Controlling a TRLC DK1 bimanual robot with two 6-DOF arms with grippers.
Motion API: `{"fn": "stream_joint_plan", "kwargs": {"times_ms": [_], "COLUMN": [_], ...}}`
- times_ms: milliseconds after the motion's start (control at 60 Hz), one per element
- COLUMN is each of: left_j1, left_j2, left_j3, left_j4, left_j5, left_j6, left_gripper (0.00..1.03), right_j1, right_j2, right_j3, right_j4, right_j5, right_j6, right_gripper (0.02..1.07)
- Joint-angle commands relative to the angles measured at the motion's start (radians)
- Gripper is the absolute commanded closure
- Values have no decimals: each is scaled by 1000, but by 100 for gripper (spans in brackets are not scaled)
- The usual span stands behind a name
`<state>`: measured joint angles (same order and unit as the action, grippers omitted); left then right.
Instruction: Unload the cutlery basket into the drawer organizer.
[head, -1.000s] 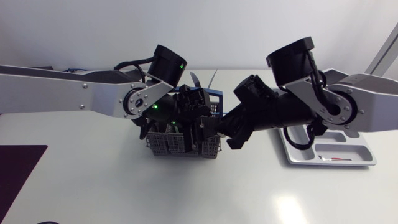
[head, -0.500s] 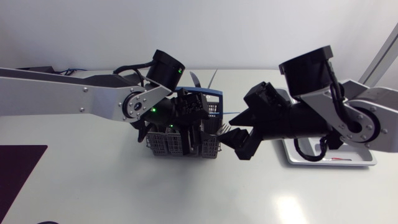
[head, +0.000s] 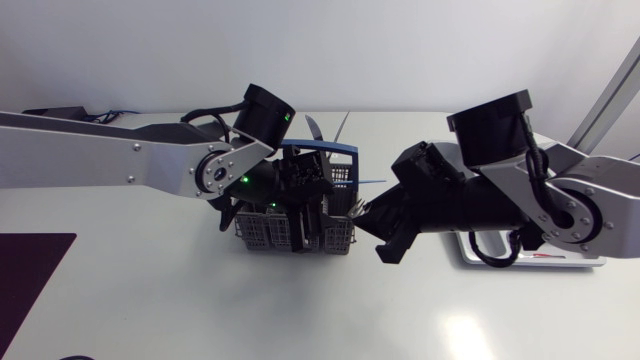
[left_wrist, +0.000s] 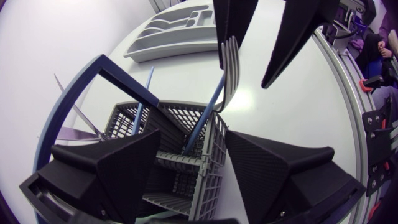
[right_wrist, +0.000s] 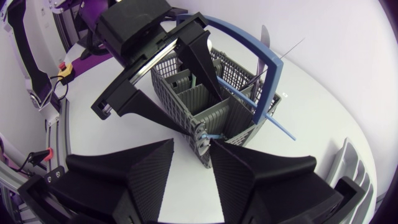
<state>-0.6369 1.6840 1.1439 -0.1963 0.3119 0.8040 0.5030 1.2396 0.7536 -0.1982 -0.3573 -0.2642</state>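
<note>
blue-handled fork (left_wrist: 211, 99) still standing in grey basket (head: 295, 232), drawer organizer (left_wrist: 174, 28) well apart; right gripper (right_wrist: 193, 148), fingers (right_wrist: 143, 180) apart, easing back toward basket corner; left gripper (left_wrist: 193, 134), spread, straddling basket wall; pickup pending.

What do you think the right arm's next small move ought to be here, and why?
Probably close the right gripper on the fork. In the left wrist view its fingers are open, and the fork's head seems to stand between them, close against one. The fork's blue handle is down in the cutlery basket. Nothing is gripped, so lifting comes after.
</note>
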Motion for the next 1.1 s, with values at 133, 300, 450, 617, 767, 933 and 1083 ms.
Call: {"fn": "stream_joint_plan", "kwargs": {"times_ms": [133,300,450,617,767,933,1083], "left_j1": [8,19,16,16,17,13,9], "left_j2": [-15,-15,-14,-15,-15,-17,-17], "left_j3": [-38,-42,-47,-44,-46,-41,-36], "left_j4": [12,17,24,24,24,24,24], "left_j5": [0,0,0,0,0,0,0], "left_j6": [-6,-3,-5,-5,-6,-9,-11], "left_gripper": [30,30,30,30,30,30,30], "right_j1": [6,3,3,-3,-4,-6,-11], "right_j2": [64,66,73,61,47,26,-11], "right_j3": [39,46,56,90,133,185,204], "right_j4": [16,13,11,-12,-55,-112,-150], "right_j5": [-16,-40,-49,-54,-65,-80,-95], "right_j6": [10,8,8,8,8,10,11], "right_gripper": [94,101,101,101,101,101,101]}}
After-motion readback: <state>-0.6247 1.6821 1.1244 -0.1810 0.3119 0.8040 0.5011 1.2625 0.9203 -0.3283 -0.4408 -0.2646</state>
